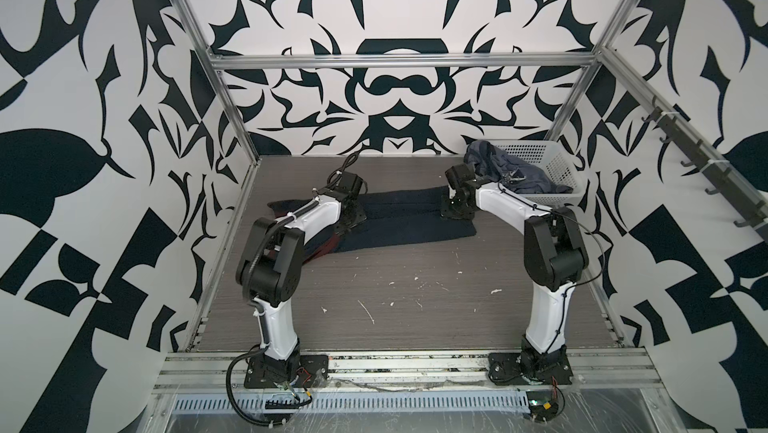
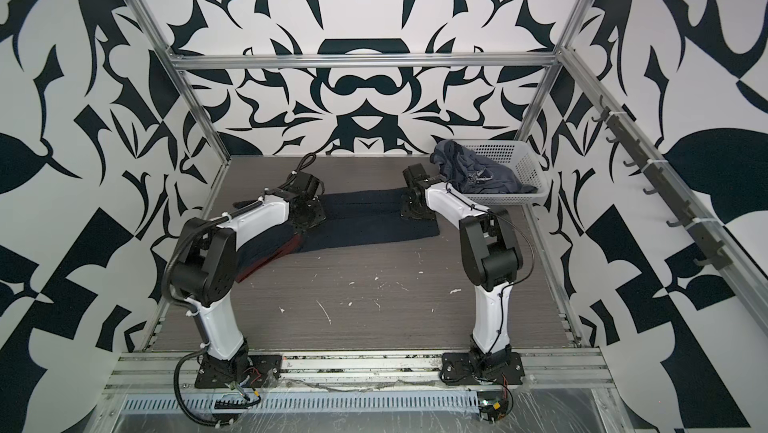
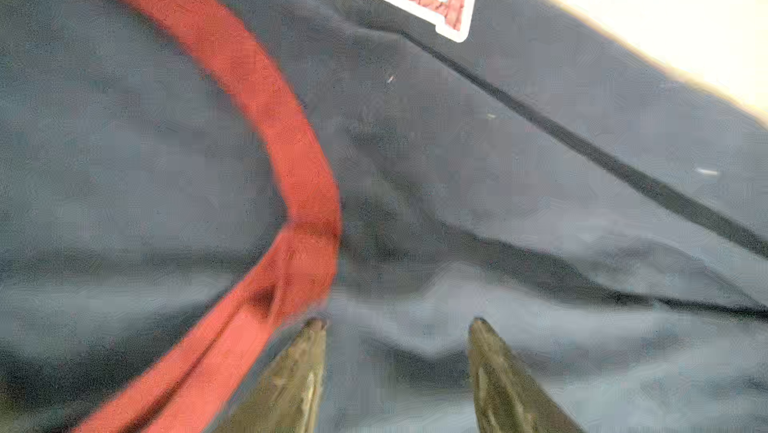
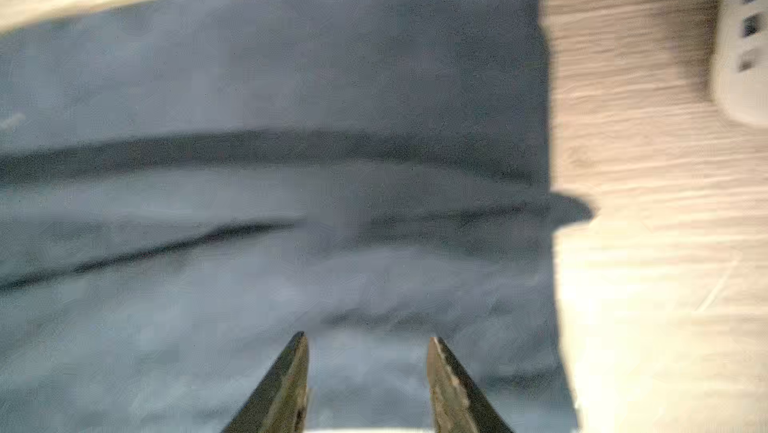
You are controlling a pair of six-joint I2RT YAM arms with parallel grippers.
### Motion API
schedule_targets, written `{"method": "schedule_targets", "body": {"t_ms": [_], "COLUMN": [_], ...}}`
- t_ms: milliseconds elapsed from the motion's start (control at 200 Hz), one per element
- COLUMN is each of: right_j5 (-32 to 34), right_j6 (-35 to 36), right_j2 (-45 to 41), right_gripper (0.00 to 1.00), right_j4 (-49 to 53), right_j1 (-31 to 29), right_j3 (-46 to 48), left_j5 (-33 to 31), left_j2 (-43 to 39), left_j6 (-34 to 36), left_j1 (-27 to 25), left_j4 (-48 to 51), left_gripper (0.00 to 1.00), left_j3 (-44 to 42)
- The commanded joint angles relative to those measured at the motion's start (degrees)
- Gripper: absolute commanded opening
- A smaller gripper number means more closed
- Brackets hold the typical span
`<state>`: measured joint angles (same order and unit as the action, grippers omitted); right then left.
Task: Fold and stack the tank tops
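On the far half of the table [image 1: 415,298], I am holding both claws low over the navy tank top [image 1: 407,219], which is lying as a long folded band running across between them. My left claw [image 3: 397,323] is standing spread with nothing between its tips, just beside the red trim [image 3: 257,77]. My right claw [image 4: 368,337] is likewise spread and empty over the plain hem end. The slate-blue tank top [image 1: 494,169] is sitting crumpled in the white basket [image 1: 557,160] at the far right corner, spilling over its rim. What I am worrying about is that the navy cloth seems to be lying in several layers. Closing here may catch only the top layer and peel the fold open, or grab the trim alone and drag a strap out. If my claws are lifting unevenly, the band may twist. My right arm is working just beside the draped blue cloth, so an outward swing may snag it or nudge the basket. The near half of the table is lying open, giving me room to fold toward myself. The left end is reaching close to the table's left edge and the metal frame [image 1: 233,110].
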<state>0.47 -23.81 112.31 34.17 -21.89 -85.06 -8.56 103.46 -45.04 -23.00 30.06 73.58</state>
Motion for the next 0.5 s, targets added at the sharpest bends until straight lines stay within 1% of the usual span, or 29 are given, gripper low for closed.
{"method": "schedule_targets", "body": {"t_ms": [0, 195, 205, 310, 390, 495], "right_j5": [-1.7, -2.9, -2.9, -2.6, -2.4, -2.4], "right_j6": [0.9, 1.1, 1.1, 1.0, 1.1, 1.4], "right_j2": [-1.1, 0.7, 0.7, -0.1, -0.9, -2.3], "right_gripper": [0.52, 0.52, 0.52, 0.52, 0.52, 0.52], "right_j4": [-1.6, -3.2, -3.4, -3.8, -3.8, -3.8], "right_j1": [-3.4, -4.5, -4.6, -4.5, -4.5, -4.5], "right_j3": [1.7, 3.2, 3.3, 4.5, 5.2, 6.2], "left_j5": [-3.4, -6.2, -6.3, -5.4, -2.8, 2.4], "left_j2": [-11.3, -29.8, -31.7, -41.0, -44.8, -45.2], "left_j6": [-1.6, -9.2, -9.5, -12.9, -14.5, -14.7], "left_j1": [0.6, 5.9, 6.2, 11.7, 17.6, 25.9], "left_j4": [5.0, 8.3, 8.4, 8.8, 6.9, 3.4], "left_gripper": [0.62, 0.62, 0.62, 0.58, 0.57, 0.56], "left_j3": [-6.1, -23.4, -24.2, -32.8, -37.9, -41.7]}}
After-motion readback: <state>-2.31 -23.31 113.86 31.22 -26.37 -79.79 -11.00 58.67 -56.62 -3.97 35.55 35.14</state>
